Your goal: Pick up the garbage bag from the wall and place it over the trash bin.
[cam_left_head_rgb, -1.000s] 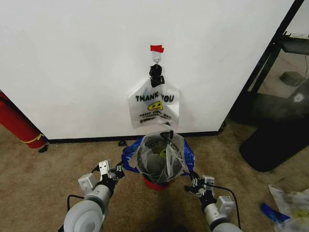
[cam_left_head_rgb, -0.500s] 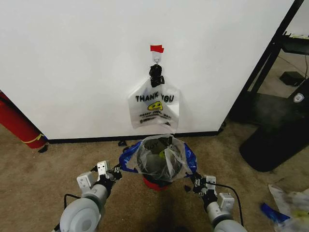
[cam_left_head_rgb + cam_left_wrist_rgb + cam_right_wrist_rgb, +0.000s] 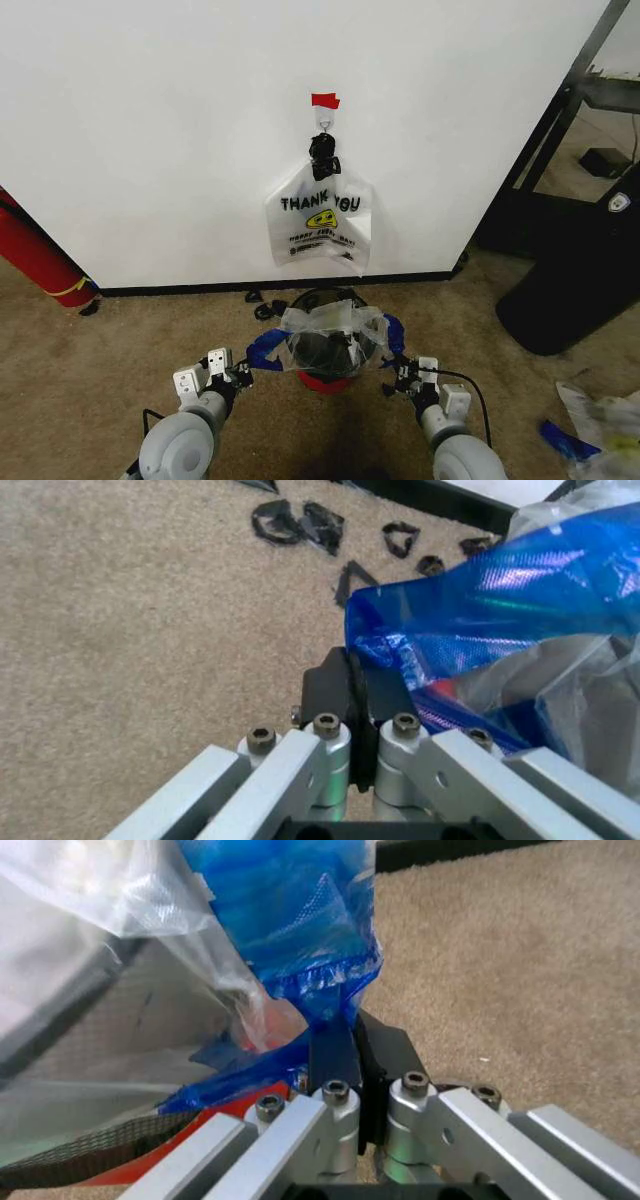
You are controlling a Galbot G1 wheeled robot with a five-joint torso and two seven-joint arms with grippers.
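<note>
The garbage bag [image 3: 330,338], translucent with blue sides, is stretched across the top of the trash bin [image 3: 320,382], a black bin with a red base. My left gripper [image 3: 241,372] is shut on the bag's blue left edge [image 3: 470,607]. On the other side, my right gripper [image 3: 392,379] pinches the blue right edge [image 3: 300,922]. Both wrist views show the black fingers [image 3: 330,686] [image 3: 335,1054] clamped on blue plastic. The bin's mesh side [image 3: 70,1159] shows under the bag. Behind stands the white wall [image 3: 150,120].
A whitish "THANK YOU" bag [image 3: 318,215] hangs from a hook under red tape [image 3: 325,100]. A red cylinder [image 3: 35,255] leans at the left. A black stand [image 3: 575,280] is at the right. Black scraps [image 3: 300,525] lie on the carpet, and more bags [image 3: 600,430] lie at the far right.
Both grippers have come down and the bag has dropped with them, flattening over the bin's top. The bin's far rim now shows above the bag.
</note>
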